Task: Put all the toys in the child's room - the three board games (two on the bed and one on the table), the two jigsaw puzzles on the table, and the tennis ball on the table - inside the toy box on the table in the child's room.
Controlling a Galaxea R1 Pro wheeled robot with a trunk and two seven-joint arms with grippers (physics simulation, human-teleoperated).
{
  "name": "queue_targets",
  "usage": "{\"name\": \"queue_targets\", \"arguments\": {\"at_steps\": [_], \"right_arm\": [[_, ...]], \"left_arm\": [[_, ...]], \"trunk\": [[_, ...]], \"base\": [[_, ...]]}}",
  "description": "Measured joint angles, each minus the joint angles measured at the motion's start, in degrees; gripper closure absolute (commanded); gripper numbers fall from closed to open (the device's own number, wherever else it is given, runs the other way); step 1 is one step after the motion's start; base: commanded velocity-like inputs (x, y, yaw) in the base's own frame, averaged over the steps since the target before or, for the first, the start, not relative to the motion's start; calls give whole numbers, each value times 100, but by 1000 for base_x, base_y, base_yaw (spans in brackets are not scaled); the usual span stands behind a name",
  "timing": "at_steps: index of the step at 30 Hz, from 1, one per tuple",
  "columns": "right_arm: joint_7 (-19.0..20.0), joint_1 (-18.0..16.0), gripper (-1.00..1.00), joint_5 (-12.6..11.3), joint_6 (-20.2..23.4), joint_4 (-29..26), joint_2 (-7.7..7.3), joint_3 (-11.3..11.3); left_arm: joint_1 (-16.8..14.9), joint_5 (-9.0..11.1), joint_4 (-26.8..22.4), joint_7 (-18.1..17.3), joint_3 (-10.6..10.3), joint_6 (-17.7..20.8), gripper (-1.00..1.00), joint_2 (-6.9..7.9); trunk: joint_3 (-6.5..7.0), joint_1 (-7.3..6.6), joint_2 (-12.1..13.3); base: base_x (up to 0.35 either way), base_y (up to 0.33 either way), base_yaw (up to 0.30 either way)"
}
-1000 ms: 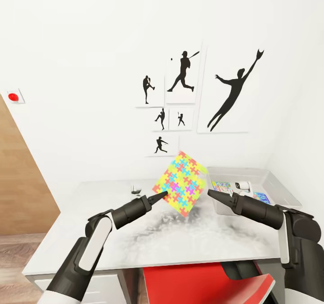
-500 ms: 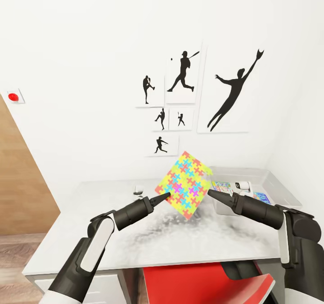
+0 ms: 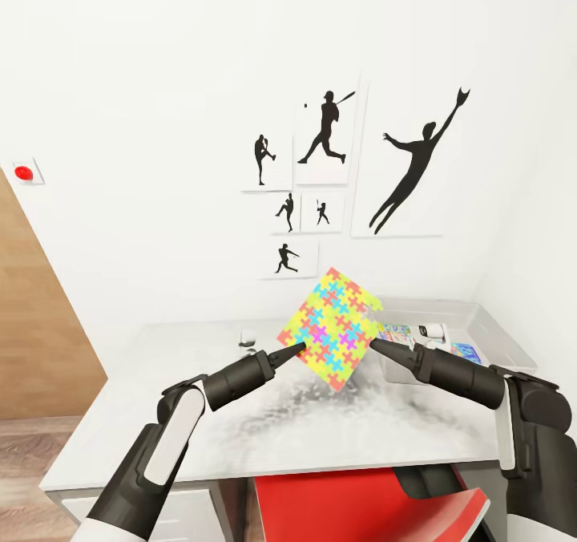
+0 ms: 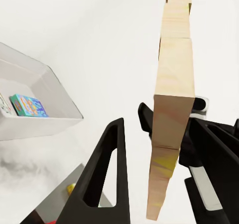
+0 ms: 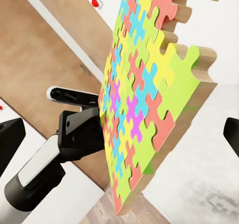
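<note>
The left gripper (image 3: 298,349) pinches the jigsaw puzzle (image 3: 331,328) at one corner, holding the sheet tilted in the air above the table (image 3: 240,414), just beside the toy box (image 3: 497,337). The right gripper (image 3: 374,345) points at the opposite edge; whether it touches or how far it spreads I cannot tell. The left wrist view shows the puzzle's plain wooden edge between its fingers (image 4: 107,174), and a blue board game (image 4: 29,105) inside the box; the right wrist view shows the puzzle's coloured face.
</note>
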Motion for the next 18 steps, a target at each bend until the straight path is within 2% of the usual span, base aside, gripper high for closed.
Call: {"name": "queue_targets", "arguments": {"at_steps": [6,11,18], "right_arm": [[0,-2,-100,-2,-3,0,0,4],[-3,-6,-100,-1,-18,11,11,9],[-7,-6,-100,0,-36,16,36,11]], "left_arm": [[0,1,-3,0,-6,-1,100,-14],[1,0,-9,1,-17,-4,100,-81],[-5,-14,-14,12,-262,-14,100,-133]], "trunk": [[0,0,0],[0,0,0],[0,0,0]], "base": [[0,0,0],[0,0,0],[0,0,0]]}}
